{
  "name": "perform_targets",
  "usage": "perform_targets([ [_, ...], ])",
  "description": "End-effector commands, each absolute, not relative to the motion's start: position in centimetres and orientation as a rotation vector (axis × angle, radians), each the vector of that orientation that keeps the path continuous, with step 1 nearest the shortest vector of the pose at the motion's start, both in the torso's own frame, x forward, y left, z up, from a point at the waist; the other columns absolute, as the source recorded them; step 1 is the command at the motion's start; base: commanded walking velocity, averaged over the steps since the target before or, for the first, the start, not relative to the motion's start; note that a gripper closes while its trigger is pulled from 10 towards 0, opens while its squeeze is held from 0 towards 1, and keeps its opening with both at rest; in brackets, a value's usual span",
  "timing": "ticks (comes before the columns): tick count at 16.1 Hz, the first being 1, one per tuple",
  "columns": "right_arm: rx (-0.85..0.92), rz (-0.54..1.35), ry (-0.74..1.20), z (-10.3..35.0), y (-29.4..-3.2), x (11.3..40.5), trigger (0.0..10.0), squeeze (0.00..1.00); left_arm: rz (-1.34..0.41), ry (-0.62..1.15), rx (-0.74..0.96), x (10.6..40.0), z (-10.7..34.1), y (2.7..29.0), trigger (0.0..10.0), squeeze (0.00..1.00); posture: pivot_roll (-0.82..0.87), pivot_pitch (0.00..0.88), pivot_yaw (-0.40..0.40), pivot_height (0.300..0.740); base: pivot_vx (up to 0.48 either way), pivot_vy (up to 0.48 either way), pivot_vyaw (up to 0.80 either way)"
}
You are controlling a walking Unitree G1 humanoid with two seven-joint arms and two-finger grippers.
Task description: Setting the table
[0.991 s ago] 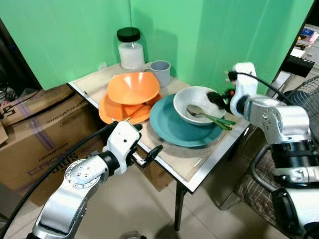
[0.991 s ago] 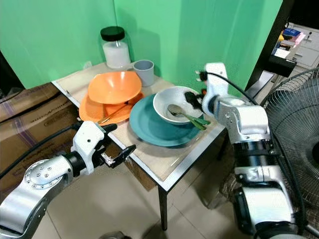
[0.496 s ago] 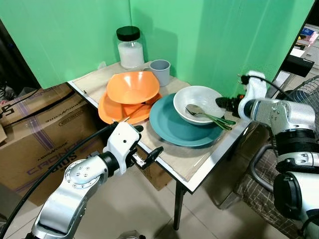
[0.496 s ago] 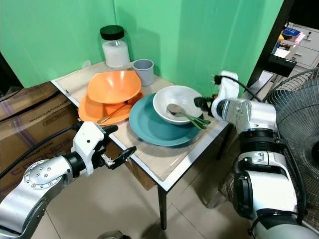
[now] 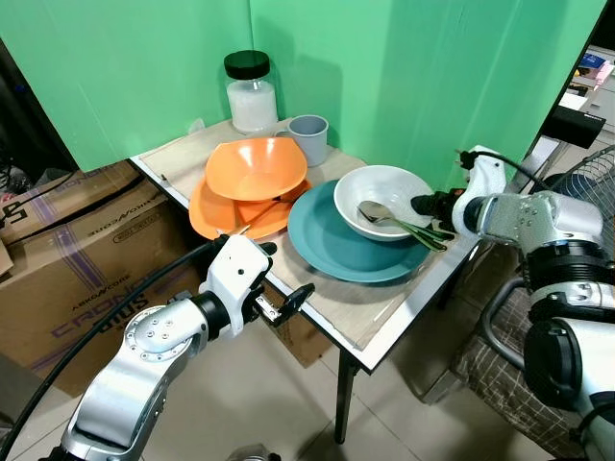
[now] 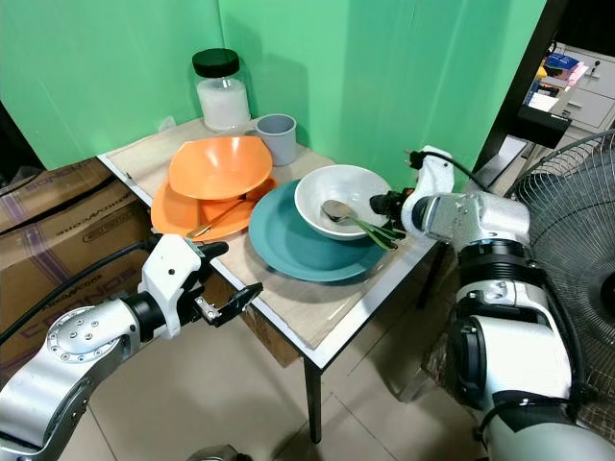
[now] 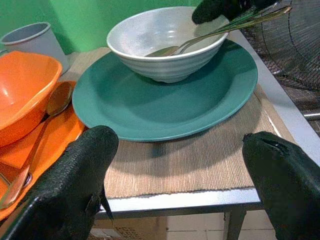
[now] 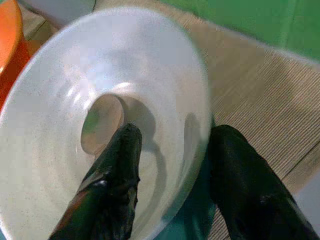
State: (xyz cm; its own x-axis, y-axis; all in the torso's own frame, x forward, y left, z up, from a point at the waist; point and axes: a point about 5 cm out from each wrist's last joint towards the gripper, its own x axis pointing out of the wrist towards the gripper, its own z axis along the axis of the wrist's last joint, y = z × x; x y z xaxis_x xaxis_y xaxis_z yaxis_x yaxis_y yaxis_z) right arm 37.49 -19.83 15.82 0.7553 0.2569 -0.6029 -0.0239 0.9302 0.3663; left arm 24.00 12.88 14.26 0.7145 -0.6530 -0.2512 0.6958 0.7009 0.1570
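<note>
Right gripper (image 5: 430, 204), fingers parted, is straddling the white bowl's (image 5: 382, 202) near rim; a spoon (image 5: 377, 213) and another green-handled utensil (image 5: 423, 232) are resting inside.

The cardboard box (image 5: 67, 254) beside the table bears printed lettering, perhaps "CRONUS"; the smaller line above it is illegible.

Small table (image 5: 404, 312) — woven mat, 2 plates (image 5: 332, 252), jar (image 5: 252, 91), cup (image 5: 309, 139).
</note>
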Motion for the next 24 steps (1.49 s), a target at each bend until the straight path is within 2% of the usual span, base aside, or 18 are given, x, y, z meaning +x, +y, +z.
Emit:
perform_targets([
  [1, 0.356, 0.169, 0.686, 16.4, -19.6, 37.8, 0.8, 0.0, -0.749, 0.186, 0.258, 24.2, 14.3, 13.1, 10.0, 0.0, 0.08, 0.0, 0.042, 0.74, 0.0, 0.0, 0.0],
  [2, 0.362, 0.173, 0.693, 16.2, -19.4, 37.8, 0.1, 0.0, -0.745, 0.19, 0.26, 24.2, 14.3, 13.2, 10.0, 0.0, 0.08, 0.0, 0.041, 0.74, 0.0, 0.0, 0.0],
  [3, 0.363, 0.175, 0.698, 16.1, -19.3, 37.8, 0.0, 0.0, -0.74, 0.193, 0.261, 24.2, 14.2, 13.4, 10.0, 0.0, 0.09, 0.0, 0.04, 0.74, 0.0, 0.0, 0.0],
  [10, 0.459, 0.189, 0.705, 15.9, -19.1, 37.8, 0.0, 0.0, -0.736, 0.194, 0.263, 24.2, 14.2, 13.5, 10.0, 0.0, 0.08, 0.0, 0.039, 0.74, 0.0, 0.0, 0.0],
  [20, 0.452, 0.191, 0.751, 15.7, -19.3, 37.6, 0.0, 0.0, -0.712, 0.212, 0.281, 24.4, 13.9, 13.8, 10.0, 0.0, 0.08, 0.0, 0.037, 0.74, 0.0, 0.0, 0.0],
  [24, 0.45, 0.203, 0.76, 16.7, -20.0, 37.5, 0.0, 0.0, -0.59, 0.246, 0.292, 25.6, 13.6, 15.3, 10.0, 0.0, 0.08, 0.0, 0.032, 0.74, 0.0, 0.0, 0.0],
])
